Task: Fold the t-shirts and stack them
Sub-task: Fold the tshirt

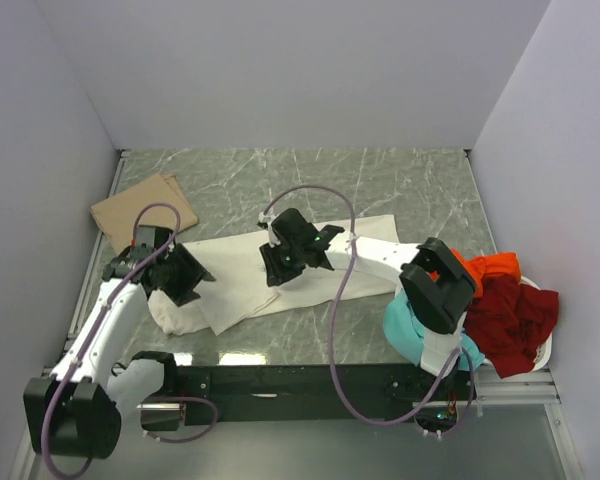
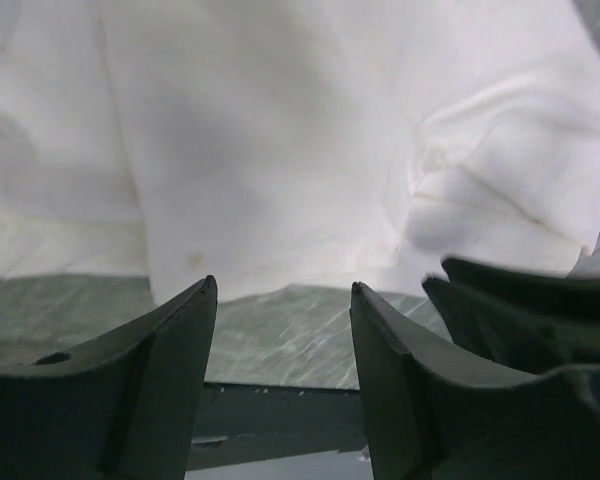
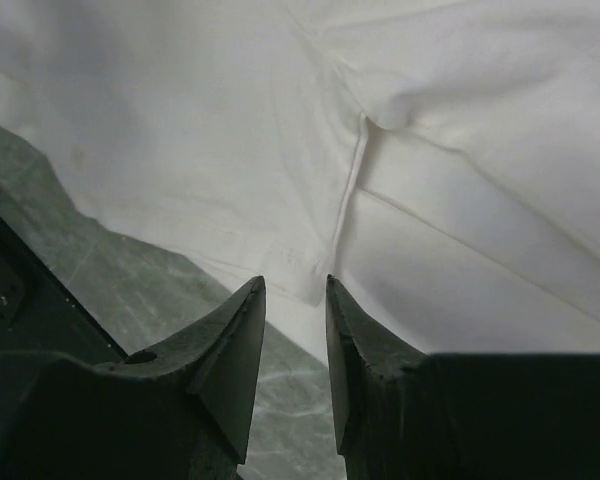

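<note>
A large cream-white t-shirt point(image 1: 235, 280) lies partly folded across the middle of the marble table point(image 1: 380, 180). My left gripper point(image 1: 185, 275) hovers over its left end. Its jaws are open in the left wrist view point(image 2: 283, 285), with nothing between them and the white cloth point(image 2: 280, 150) just beyond the tips. My right gripper point(image 1: 280, 265) is above the shirt's middle. It is open by a narrow gap point(image 3: 295, 280), holding nothing, with a cloth corner point(image 3: 320, 285) right at the tips. A tan t-shirt point(image 1: 145, 208) lies folded at the back left.
At the right near corner a white basket point(image 1: 540, 355) holds an orange t-shirt point(image 1: 485, 268) and a dark red t-shirt point(image 1: 510, 315). A teal t-shirt point(image 1: 405, 325) hangs at its left side, behind the right arm. Grey walls enclose the table on three sides.
</note>
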`<state>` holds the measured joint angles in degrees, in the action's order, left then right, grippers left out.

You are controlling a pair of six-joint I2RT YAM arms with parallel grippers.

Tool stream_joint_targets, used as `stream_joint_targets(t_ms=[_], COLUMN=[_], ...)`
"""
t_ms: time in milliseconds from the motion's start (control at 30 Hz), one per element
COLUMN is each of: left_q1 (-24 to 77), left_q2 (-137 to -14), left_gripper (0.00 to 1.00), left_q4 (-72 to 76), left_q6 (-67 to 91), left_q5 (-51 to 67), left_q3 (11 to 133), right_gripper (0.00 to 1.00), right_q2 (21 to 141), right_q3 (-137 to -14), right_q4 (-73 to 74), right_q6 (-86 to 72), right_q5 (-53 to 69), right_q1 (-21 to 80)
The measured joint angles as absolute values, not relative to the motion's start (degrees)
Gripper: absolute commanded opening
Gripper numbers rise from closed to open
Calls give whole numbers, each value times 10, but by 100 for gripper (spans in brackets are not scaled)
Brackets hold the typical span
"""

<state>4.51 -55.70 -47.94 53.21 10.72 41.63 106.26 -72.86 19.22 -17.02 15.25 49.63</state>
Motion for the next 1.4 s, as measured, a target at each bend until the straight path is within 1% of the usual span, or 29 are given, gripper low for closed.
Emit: stream_joint_targets(t_ms=[133,233,333,500,633,767,1000,1067,1100,1200,1233,1300,1400], left_q1=[15,-32,-79,-126,-135,-141,-161,-163,-163,-163,-163,-163,-165], left_q2=[-623,-668,-700,-748,-767,-776,-831,-844,-851,-869,-872,-873,-873], left_gripper=[61,61,61,58,58,56,48,43,38,33,30,26,23], left_q4=[-450,-429,-406,-355,-325,-318,-304,-303,-302,-301,-300,-300,-296], left_q6=[509,474,443,413,411,409,387,383,381,377,375,372,368], left_q5=[106,101,89,94,98,91,76,73,72,71,70,66,61], left_q3=[458,485,497,497,498,510,527,527,527,527,527,527,527], right_gripper=[38,37,37,37,37,37,36,36,36,36,35,35,34], right_q2=[1015,1002,1013,1062,1082,1080,1052,1051,1051,1052,1053,1057,1072], right_q3=[-729,-736,-751,-785,-789,-787,-734,-731,-731,-731,-731,-731,-731], right_q4=[197,197,194,180,181,173,168,171,173,180,182,185,194], right_q6=[-164,-164,-165,-173,-182,-195,-202,-200,-200,-201,-201,-205,-210], right_q5=[138,131,130,134,139,142,132,120,113,96,93,84,70], right_q1=[496,496,496,491,471,426,314,284,270,237,230,215,204])
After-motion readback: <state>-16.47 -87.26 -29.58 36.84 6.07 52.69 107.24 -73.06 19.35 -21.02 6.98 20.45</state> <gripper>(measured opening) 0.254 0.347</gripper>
